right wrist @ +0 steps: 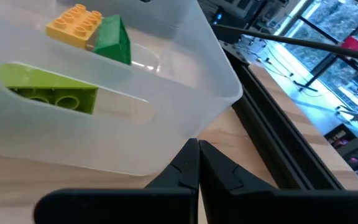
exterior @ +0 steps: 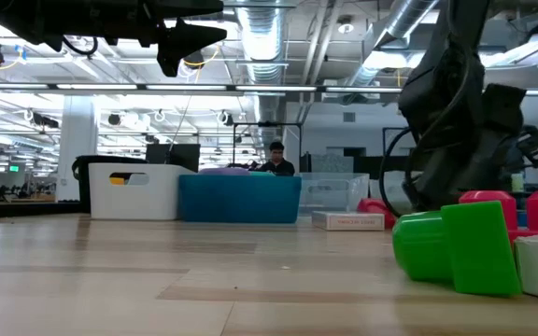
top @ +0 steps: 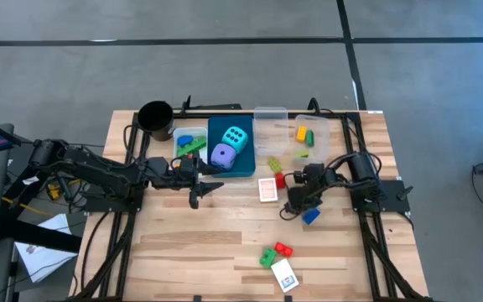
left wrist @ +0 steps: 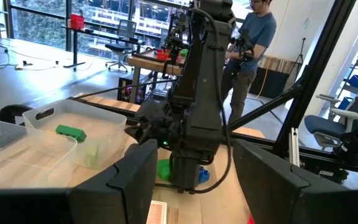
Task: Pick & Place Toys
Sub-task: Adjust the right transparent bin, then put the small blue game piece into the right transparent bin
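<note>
Fingertips of the right gripper meet with nothing between them, poised beside the clear bin toward the tabletop's far right corner. A blue brick lies on the wood just below it, probably the next pick: the jaws must spread, then descend. The left gripper hovers open before the blue bin holding both dice.

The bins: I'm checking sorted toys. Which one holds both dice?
The blue bin, second from the left, holds the cyan die and purple die; the white and clear bins hold only bricks.
</note>
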{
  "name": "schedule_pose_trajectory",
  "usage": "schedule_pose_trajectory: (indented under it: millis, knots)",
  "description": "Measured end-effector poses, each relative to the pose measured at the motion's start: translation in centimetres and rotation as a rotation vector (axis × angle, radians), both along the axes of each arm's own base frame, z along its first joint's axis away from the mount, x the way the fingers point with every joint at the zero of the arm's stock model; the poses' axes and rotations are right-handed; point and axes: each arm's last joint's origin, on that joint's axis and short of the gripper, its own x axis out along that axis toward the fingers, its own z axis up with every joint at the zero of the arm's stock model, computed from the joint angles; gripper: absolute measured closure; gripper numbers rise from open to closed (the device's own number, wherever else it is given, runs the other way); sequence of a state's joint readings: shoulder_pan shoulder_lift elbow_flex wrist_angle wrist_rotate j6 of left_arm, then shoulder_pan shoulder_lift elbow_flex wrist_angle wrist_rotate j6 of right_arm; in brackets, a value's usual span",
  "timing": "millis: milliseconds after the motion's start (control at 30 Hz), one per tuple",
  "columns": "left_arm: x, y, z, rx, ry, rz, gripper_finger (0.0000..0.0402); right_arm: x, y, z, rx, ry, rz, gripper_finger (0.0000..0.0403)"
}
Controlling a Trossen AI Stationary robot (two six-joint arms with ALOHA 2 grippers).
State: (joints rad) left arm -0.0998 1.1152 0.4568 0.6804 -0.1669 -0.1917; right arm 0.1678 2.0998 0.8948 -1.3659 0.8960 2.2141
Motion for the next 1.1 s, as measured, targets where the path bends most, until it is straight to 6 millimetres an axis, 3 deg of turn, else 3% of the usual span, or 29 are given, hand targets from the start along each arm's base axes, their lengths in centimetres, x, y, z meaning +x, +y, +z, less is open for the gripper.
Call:
schedule_pose_trajectory:
  millis: [300,500,767,933,1100]
  knots:
    - [0.0,0.0,0.0,0.0,0.0,0.0,0.0198,0.1,-1.8,0.0,0.003,0.042,-0.033,0.0403]
    - [0.0,0.0,0.0,0.0,-0.001,0.0,0.0198,0.5,-1.1,0.7,0.006,0.037,-0.005,0.0403]
    - [0.0,0.0,0.0,0.0,0.0,0.0,0.0198,0.8,3.8,5.3,0.05,-0.063,0.121,0.0403]
    - [0.0,0.0,0.0,0.0,0.0,0.0,0.0198,0.5,8.7,8.8,0.145,-0.248,0.316,0.0403]
    - [0.0,0.0,0.0,0.0,-0.001,0.0,0.0198,-0.8,14.0,10.5,0.204,-0.395,0.495,0.0403]
